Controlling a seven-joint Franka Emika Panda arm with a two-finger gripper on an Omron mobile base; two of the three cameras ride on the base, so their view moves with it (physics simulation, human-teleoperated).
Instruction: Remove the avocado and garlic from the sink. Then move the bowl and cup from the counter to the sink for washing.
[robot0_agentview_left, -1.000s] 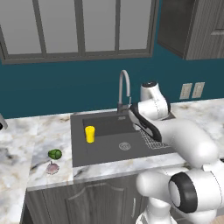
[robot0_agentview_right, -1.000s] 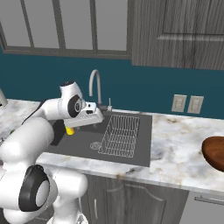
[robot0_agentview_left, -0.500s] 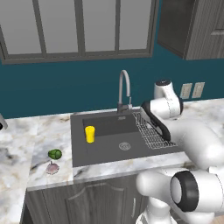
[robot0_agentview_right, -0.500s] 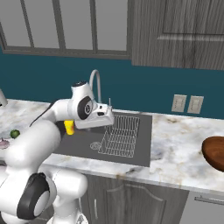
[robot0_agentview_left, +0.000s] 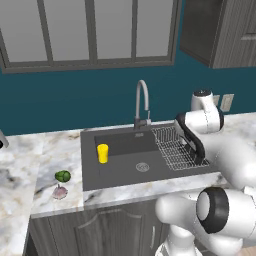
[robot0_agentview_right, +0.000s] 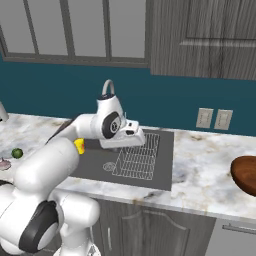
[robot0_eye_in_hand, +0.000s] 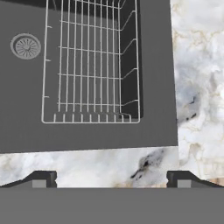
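Now open, empty claw (robot0_eye_in_hand: 112, 177) above the sink (robot0_eye_in_hand: 26, 122) rim, bowl (robot0_agentview_right: 246, 173) well apart.

No text, label, brand or number can be read anywhere.

White arm bent up from base, elbow high, forearm reaching forward to a level wrist. Gripper (robot0_agentview_right: 141, 138) at 3 o'clock end of hand in right base view, pointing down. Fingertips (robot0_eye_in_hand: 43, 177) spread wide in hand view, at 7 and 5 o'clock corners, nothing between them. Jaws fully apart, empty.
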